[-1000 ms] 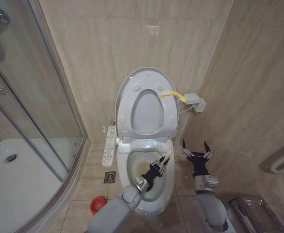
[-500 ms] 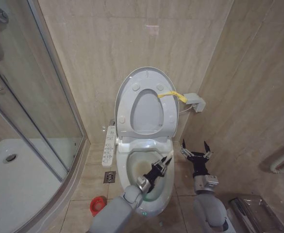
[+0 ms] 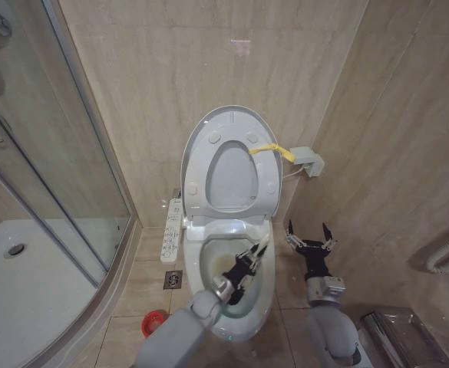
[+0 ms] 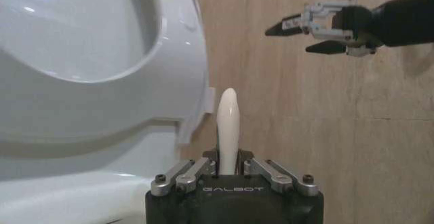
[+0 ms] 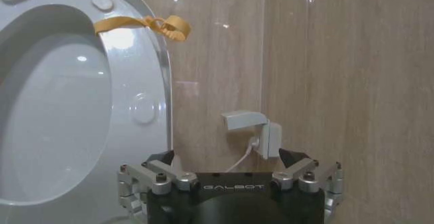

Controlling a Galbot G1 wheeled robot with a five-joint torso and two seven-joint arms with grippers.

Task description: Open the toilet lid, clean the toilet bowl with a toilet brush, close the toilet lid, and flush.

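Mid-scrub: glossy white oval toilet lid [image 3: 230,157] raised against the wall, left gripper [image 3: 253,257] pinching the white-handled toilet brush [image 4: 228,130] inside the white ceramic toilet bowl [image 3: 264,295], right gripper [image 3: 309,241] spread beside its rim; closing, flushing left.

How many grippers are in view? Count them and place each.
2. The left gripper is over the toilet bowl, shut on the toilet brush; the right gripper hangs open beside the bowl's right side.
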